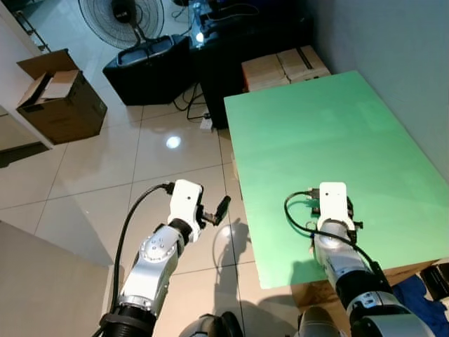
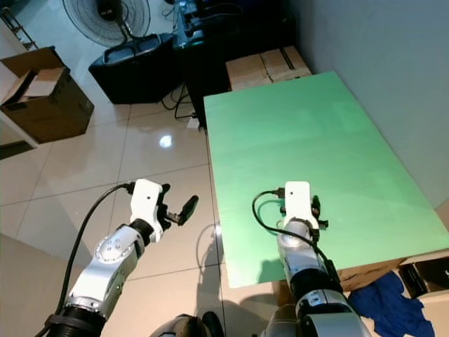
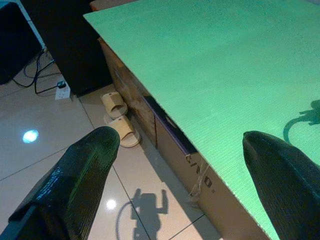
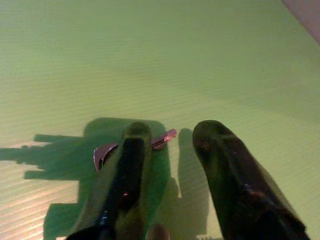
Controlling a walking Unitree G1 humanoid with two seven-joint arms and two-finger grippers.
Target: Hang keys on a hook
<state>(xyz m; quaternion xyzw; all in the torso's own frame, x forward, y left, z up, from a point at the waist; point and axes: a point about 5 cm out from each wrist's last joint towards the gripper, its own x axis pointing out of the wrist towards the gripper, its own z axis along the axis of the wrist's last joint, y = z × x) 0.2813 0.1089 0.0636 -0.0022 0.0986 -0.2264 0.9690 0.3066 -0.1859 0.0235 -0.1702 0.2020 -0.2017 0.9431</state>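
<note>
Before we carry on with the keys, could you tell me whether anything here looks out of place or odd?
Nothing looks damaged or spilled. The key lies flat on the green table, partly hidden behind a finger of the open right claw above it. The left claw hangs open over the floor. A pair of slippers sits beside the table.
</note>
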